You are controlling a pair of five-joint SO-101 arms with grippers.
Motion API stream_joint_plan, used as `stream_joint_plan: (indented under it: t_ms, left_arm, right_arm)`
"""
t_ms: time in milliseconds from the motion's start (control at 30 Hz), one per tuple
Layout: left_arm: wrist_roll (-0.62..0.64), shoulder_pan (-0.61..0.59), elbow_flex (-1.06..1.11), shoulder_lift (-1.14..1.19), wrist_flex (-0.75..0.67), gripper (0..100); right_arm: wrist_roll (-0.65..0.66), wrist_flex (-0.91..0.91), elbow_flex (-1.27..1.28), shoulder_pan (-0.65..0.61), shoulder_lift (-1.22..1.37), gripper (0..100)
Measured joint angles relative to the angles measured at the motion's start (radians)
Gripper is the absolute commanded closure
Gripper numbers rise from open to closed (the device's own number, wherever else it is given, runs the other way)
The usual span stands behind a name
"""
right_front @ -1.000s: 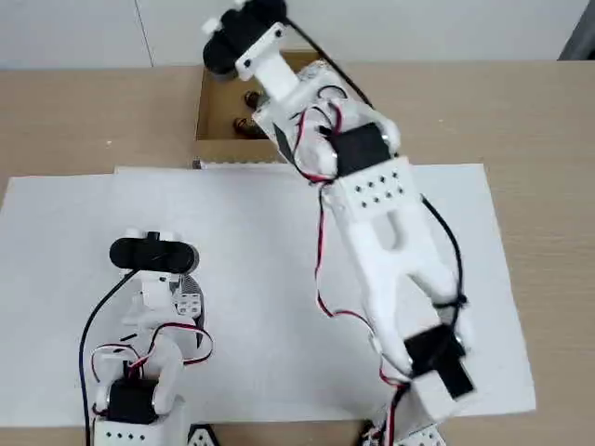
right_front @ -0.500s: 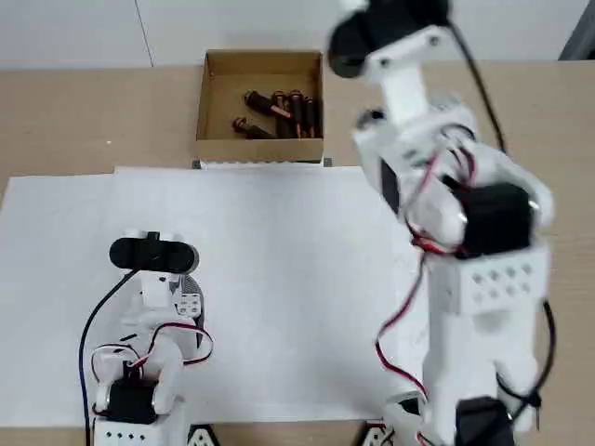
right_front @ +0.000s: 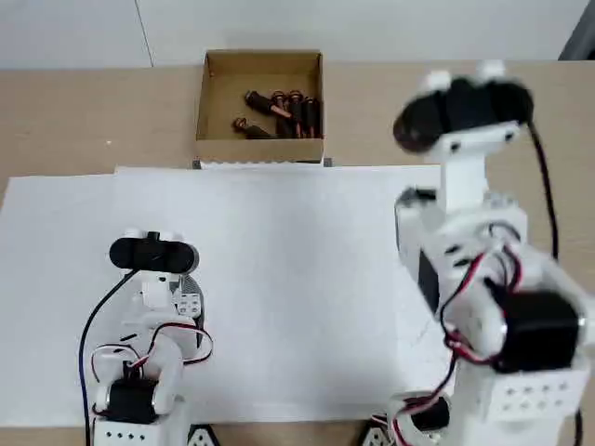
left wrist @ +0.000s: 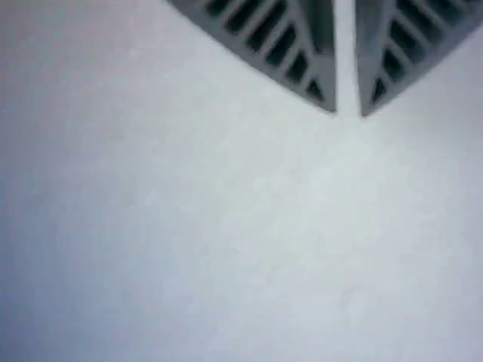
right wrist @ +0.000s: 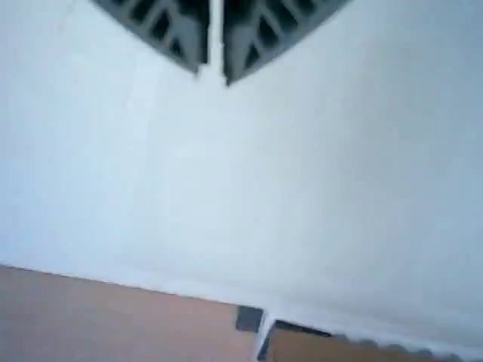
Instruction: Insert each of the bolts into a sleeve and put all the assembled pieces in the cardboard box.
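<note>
From the high view, the cardboard box [right_front: 202, 104] stands on the tabletop [right_front: 74, 111] at its far edge, a little left of the middle, with its open side up. The assembled pieces [right_front: 284, 110] lie inside, a cluster of dark bolts in sleeves gathered toward the right half of the box, some touching one another. A large white sheet of paper [right_front: 279, 279] covers most of the tabletop from the near edge up to just short of the box. The left arm [right_front: 153, 279] sits folded low over the paper by the near left corner. The right arm [right_front: 474, 232] stands tall over the near right part of the tabletop, its upper joint above the right side of the paper, well apart from the box.

In the left wrist view, the left claw [left wrist: 347, 111] hangs over bare white paper with its two ribbed grey fingers [left wrist: 294, 53] drawn together, only a thin slit between them and nothing held.

In the right wrist view, the right claw [right wrist: 213, 75] is likewise closed to a narrow slit, empty, above the paper. Past the paper's edge runs a strip of brown tabletop, and a small dark piece [right wrist: 249, 318] lies at that edge, too blurred to name.
</note>
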Motion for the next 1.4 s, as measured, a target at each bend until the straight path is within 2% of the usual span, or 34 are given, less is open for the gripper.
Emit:
stream_joint_plan:
  t_ms: [333, 700, 833, 1133, 1400]
  left_arm:
    - [0.0, 0.0, 0.0, 0.0, 0.0, 99]
    - [0.0, 0.0, 0.0, 0.0, 0.0, 99]
    - [0.0, 0.0, 0.0, 0.0, 0.0, 99]
    - [0.0, 0.0, 0.0, 0.0, 0.0, 99]
    - [0.0, 0.0, 0.0, 0.0, 0.0, 99]
  right_arm:
    - [0.0, -0.356, 0.749, -0.003, -0.459, 99.6]
    - [0.0, -0.632, 1.316, -0.003, -0.852, 99.6]
    - [0.0, -0.641, 1.45, -0.005, -0.984, 99.6]
    - [0.0, -0.81, 1.616, -0.002, -0.991, 99.6]
    - [0.0, -0.829, 1.619, -0.002, -0.994, 99.5]
